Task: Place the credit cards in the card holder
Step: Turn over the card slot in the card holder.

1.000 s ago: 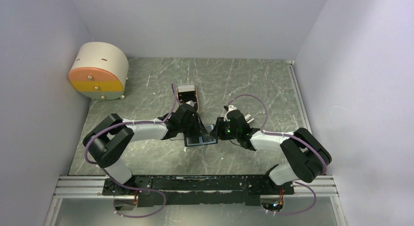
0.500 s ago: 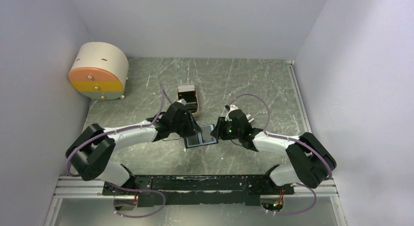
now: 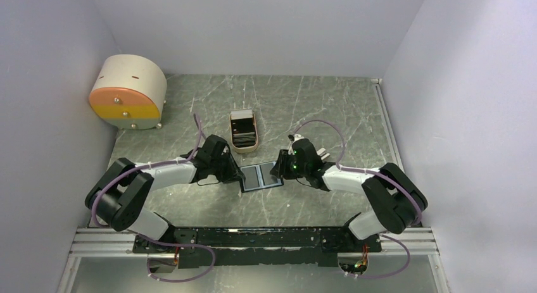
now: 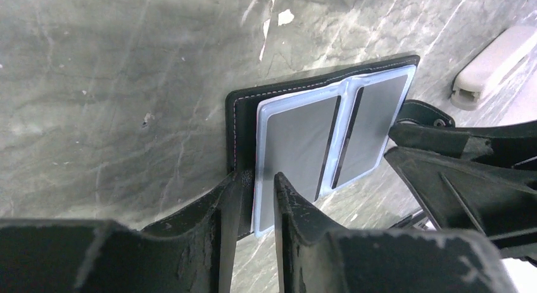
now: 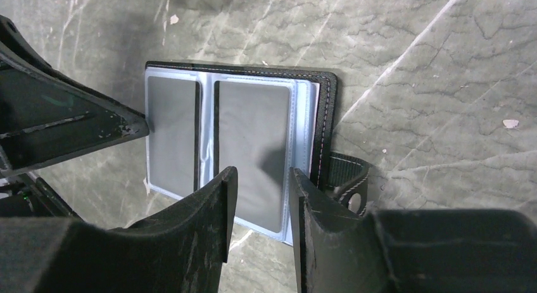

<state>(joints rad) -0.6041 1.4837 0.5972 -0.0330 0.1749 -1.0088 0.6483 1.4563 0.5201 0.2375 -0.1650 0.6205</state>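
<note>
Retreated left pincer [image 4: 253,198] nearly closed; overhead shows cards [image 3: 243,130] in tray [image 3: 243,147].

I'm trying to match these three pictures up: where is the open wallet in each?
Top external: wallet at table centre, between both claws.
Left wrist: wallet centre-right, above the fingers.
Right wrist: wallet centre, above the fingers.
Shared landmark: its snap tab, lower right in the right wrist view, at right in the left.

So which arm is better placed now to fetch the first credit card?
Probably the left. Its gripper sits at the card holder edge nearest the beige tray holding the credit cards; the right gripper is across the holder and could steady it.
</note>
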